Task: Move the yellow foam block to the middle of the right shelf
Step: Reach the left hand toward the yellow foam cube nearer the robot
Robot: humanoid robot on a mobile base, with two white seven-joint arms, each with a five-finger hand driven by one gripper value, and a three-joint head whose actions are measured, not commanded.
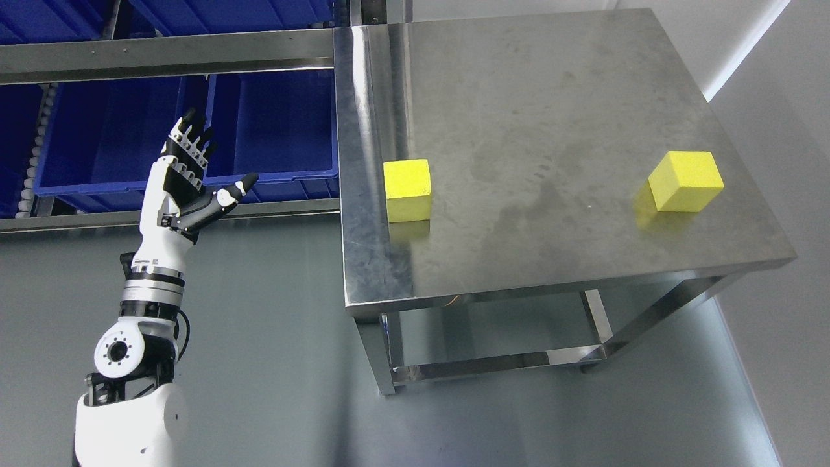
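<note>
Two yellow foam blocks sit on a steel table. One block is near the table's left edge. The other block is near the right edge. My left hand is raised left of the table, in front of the blue bins, with its fingers spread and holding nothing. It is well apart from both blocks. The right arm does not show.
Blue plastic bins stand on a steel rack at the upper left, behind my hand. The table has a lower frame above the grey floor. A pale wall runs along the right.
</note>
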